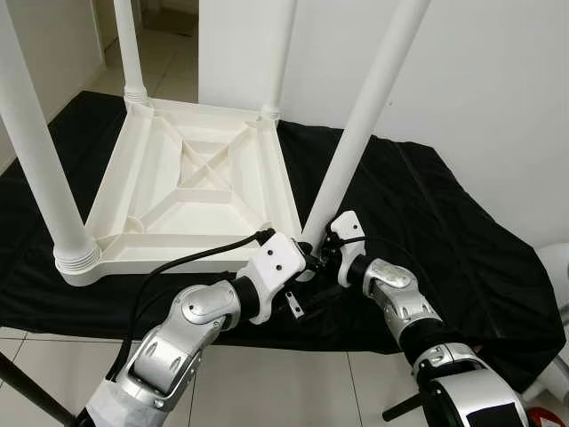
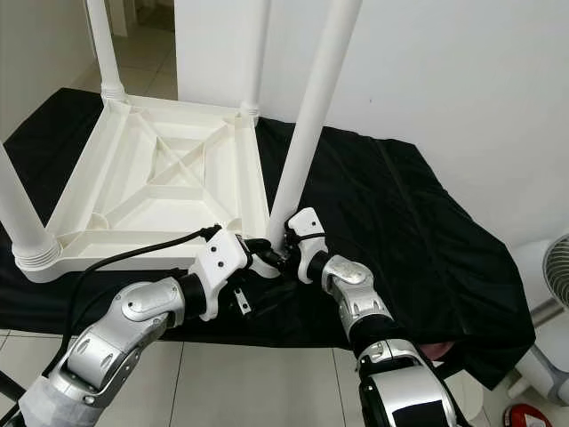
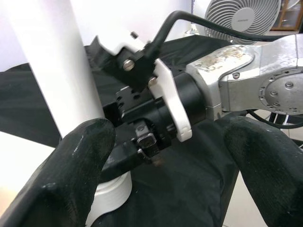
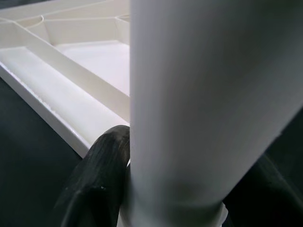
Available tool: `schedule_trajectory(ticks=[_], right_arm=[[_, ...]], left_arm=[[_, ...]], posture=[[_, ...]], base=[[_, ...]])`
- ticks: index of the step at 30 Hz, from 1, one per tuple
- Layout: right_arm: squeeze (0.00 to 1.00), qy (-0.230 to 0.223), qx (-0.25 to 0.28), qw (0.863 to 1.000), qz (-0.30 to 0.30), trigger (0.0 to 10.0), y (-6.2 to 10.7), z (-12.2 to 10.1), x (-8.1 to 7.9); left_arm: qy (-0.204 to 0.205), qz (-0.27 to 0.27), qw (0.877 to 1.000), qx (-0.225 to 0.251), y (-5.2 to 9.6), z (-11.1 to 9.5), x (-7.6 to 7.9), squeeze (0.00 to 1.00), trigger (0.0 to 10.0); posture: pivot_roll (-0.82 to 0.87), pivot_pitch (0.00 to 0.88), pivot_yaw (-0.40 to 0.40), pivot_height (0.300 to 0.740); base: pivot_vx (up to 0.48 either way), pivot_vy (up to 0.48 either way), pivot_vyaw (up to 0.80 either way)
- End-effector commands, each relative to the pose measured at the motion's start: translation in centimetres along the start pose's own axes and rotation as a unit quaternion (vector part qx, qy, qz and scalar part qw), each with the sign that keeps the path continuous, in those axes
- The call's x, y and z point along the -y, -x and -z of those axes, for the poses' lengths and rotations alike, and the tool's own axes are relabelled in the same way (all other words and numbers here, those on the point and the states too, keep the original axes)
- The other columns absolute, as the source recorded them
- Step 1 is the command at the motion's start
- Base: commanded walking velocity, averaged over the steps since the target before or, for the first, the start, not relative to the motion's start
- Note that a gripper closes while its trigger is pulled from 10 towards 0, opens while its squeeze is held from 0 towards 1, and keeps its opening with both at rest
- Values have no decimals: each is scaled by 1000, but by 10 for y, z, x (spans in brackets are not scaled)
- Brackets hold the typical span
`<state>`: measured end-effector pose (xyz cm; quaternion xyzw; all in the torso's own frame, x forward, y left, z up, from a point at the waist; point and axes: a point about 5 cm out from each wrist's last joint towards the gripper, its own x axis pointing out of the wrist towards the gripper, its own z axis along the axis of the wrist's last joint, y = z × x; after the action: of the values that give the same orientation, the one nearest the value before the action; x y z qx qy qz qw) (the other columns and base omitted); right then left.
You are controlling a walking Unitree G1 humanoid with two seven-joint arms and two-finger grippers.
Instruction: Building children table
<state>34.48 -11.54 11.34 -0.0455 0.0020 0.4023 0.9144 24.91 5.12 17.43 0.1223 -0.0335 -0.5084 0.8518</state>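
A white plastic table top (image 1: 191, 178) lies upside down on a black cloth (image 1: 427, 222). Three white legs stand in its corners: near left (image 1: 36, 151), far left (image 1: 129, 44) and far right (image 1: 280, 53). The fourth leg (image 1: 360, 133) leans to the right at the near right corner. My right gripper (image 1: 318, 245) is shut on the base of this leg; the right wrist view has the leg (image 4: 208, 94) between its black fingers (image 4: 102, 175). My left gripper (image 1: 307, 264) hovers just beside that base, its fingers (image 3: 71, 175) spread wide and empty, facing the right wrist (image 3: 227, 80).
A white wall rises right behind the table. A fan (image 2: 556, 267) stands on the floor to the right, off the cloth. A doorway opens at the far left. Pale floor tiles (image 1: 293, 382) lie in front of the cloth's near edge.
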Motion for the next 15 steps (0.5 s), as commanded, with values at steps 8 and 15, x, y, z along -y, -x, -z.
schedule_trajectory(ticks=[8, 15], right_arm=[[0, -65, -15, 993, 101, 0, 18, 23, -1], [0, -90, -39, 977, 192, 0, 19, 28, -8]], left_arm=[[5, 19, 1000, -4, -1, 2, 6, 0, 10000], [6, 22, 1000, -2, -2, 2, 8, 0, 10000]], posture=[[58, 0, -156, 740], [47, 0, -151, 740]], base=[[0, 0, 0], [0, 0, 0]])
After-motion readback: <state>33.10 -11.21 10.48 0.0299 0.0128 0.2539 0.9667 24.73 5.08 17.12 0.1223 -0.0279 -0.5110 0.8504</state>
